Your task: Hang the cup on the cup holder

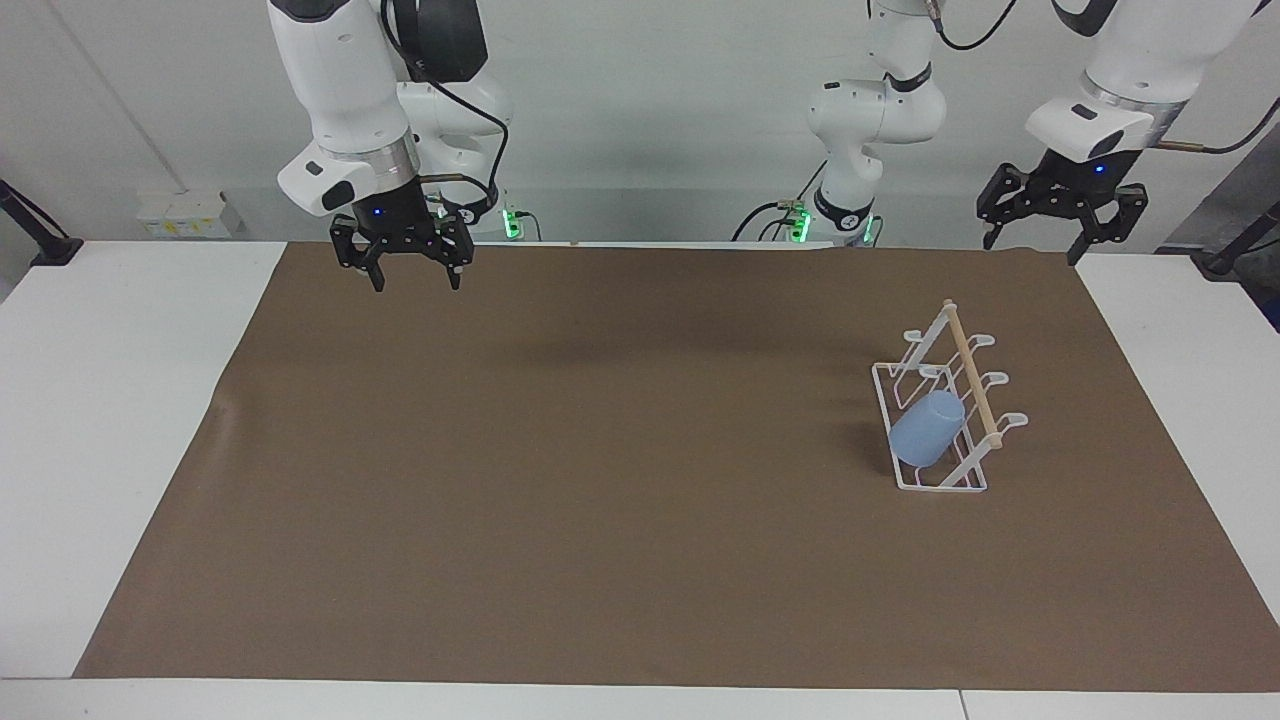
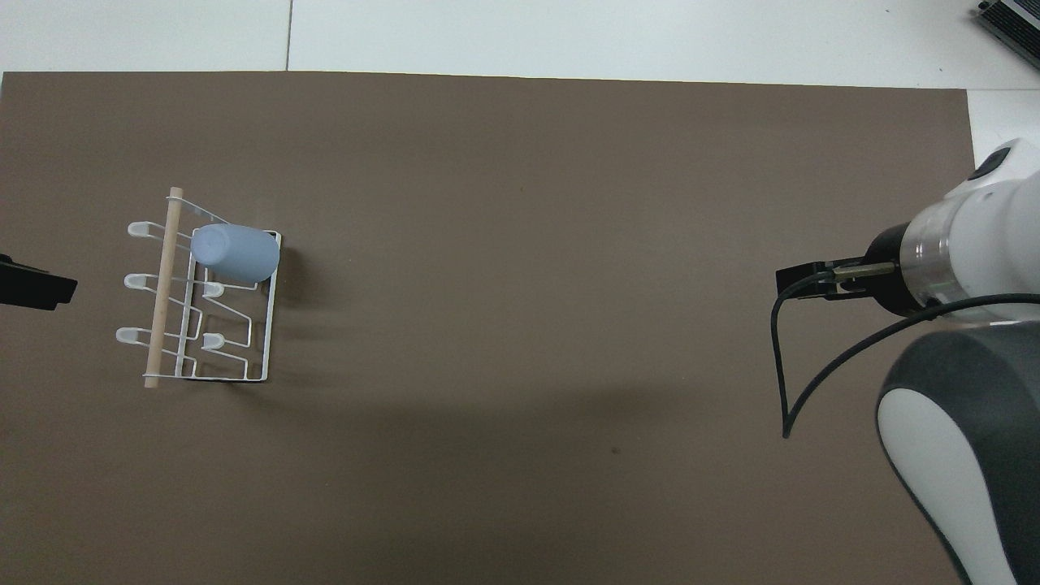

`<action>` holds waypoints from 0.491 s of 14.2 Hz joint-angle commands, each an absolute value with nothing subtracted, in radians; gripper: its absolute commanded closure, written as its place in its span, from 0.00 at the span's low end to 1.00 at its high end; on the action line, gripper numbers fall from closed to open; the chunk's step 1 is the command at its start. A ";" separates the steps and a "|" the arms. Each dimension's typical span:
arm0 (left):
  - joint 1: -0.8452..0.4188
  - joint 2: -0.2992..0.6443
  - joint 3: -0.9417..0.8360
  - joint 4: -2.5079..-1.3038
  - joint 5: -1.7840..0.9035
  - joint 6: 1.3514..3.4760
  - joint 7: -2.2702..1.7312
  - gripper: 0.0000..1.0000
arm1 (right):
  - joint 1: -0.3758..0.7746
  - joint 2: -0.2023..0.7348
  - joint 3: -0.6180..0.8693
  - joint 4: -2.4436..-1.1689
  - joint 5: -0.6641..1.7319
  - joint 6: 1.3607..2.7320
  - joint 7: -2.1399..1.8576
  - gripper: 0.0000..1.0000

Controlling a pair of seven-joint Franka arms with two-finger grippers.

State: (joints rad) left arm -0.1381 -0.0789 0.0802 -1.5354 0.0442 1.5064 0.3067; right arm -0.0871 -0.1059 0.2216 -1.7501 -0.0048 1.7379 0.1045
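Observation:
The light-blue cup hangs tilted, mouth down, on a prong of the white wire cup holder, at the end of the rack farthest from the robots. Both also show in the overhead view, the cup on the holder. My left gripper is open and empty, up in the air over the mat's edge by the left arm's base, well apart from the rack. Only its tip shows in the overhead view. My right gripper is open and empty, over the mat's other end.
A brown mat covers most of the white table. The cup holder stands on it toward the left arm's end. In the overhead view the right arm's wrist and cable hang over the mat.

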 commanded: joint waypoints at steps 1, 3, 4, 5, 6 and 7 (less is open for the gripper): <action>-0.135 -0.069 0.087 -1.509 -0.001 1.468 0.285 0.00 | -0.109 -0.115 0.230 -1.730 0.021 1.740 0.084 0.00; -0.133 -0.069 0.089 -1.506 -0.008 1.415 0.258 0.00 | -0.113 -0.107 0.230 -1.706 0.021 1.714 0.084 0.00; -0.133 -0.071 0.089 -1.506 -0.012 1.410 0.220 0.00 | -0.114 -0.101 0.230 -1.688 0.021 1.695 0.084 0.00; -0.130 -0.071 0.089 -1.508 -0.012 1.408 0.209 0.00 | -0.114 -0.097 0.230 -1.677 0.021 1.681 0.084 0.00; -0.117 -0.071 0.089 -1.508 -0.011 1.405 0.209 0.00 | -0.114 -0.095 0.230 -1.668 0.023 1.669 0.084 0.00; -0.114 -0.072 0.087 -1.508 -0.009 1.398 0.207 0.00 | -0.115 -0.095 0.230 -1.664 0.023 1.661 0.084 0.00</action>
